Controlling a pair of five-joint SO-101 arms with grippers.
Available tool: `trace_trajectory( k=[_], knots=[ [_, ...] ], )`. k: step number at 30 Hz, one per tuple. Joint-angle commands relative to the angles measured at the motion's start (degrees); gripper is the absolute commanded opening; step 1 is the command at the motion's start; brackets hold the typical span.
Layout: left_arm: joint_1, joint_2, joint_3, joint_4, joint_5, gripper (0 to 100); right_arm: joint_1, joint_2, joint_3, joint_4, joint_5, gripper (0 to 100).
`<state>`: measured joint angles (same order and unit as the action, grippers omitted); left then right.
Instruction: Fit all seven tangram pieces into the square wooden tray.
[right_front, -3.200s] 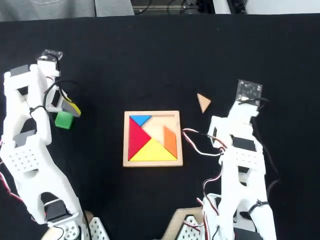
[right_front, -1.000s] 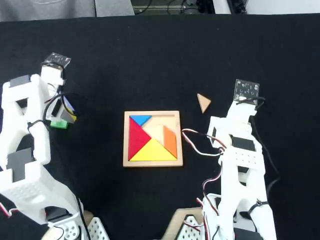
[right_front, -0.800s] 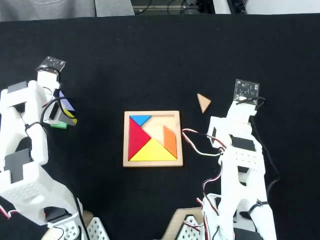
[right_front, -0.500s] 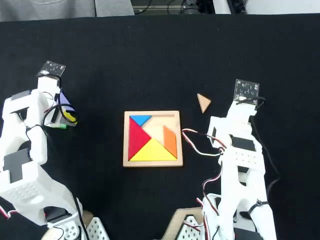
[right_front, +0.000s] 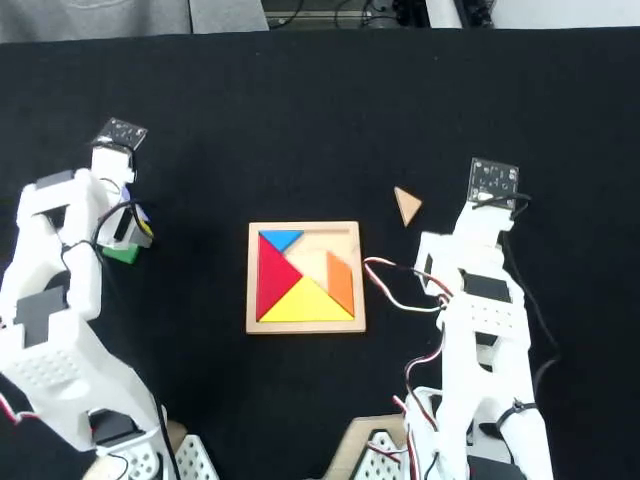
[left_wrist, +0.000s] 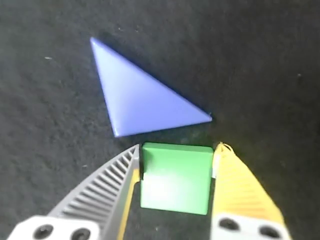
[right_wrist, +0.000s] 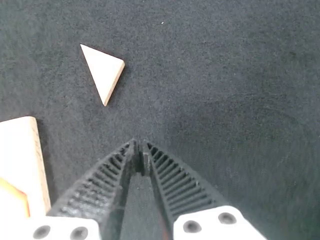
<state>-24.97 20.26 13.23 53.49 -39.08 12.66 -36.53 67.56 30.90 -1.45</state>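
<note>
- Step in hand, my read: left gripper (left_wrist: 177, 148) grasping the green square (left_wrist: 175, 180) to take it to the tray; fingers (left_wrist: 112, 187) look clamped on its two opposite side edges, one on each side
- To do it well: lift straight up so the square doesn't drag the purple triangle (left_wrist: 140, 100), which lies just beside it past the fingertips
- Keep it level, carry it over the square wooden tray (right_front: 305, 327), and turn it to match the bare gap before lowering
- Green square: flat, thick little block with a glossy top, near the left edge of the surface (right_front: 300, 120)
- Tray sits mid-surface holding the blue triangle (right_front: 281, 239), red triangle (right_front: 273, 280), yellow triangle (right_front: 307, 301) and orange parallelogram (right_front: 342, 282); bare wood shows between blue and orange
- Tan triangle (right_wrist: 104, 70) lies loose on the surface, off the tray's far right corner
- Right gripper (right_wrist: 139, 145) is near the tan triangle, fingers together, holding nothing
</note>
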Motion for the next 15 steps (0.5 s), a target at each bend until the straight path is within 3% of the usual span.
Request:
trace_trajectory(
  k=[1,9,15],
  knots=[
    [-0.3,-2.4,-3.1,6.0,0.0,20,-1.3,-1.9,-0.7,-1.4,0.5,1.5],
    [0.6,-9.3,-3.3,9.1,1.5,20,-2.2,-1.9,-0.3,-1.6,0.5,1.5],
    [8.8,-18.1,-4.8,19.1,1.6,20,-1.8,-2.2,-0.3,-1.6,0.5,1.5]
  ],
)
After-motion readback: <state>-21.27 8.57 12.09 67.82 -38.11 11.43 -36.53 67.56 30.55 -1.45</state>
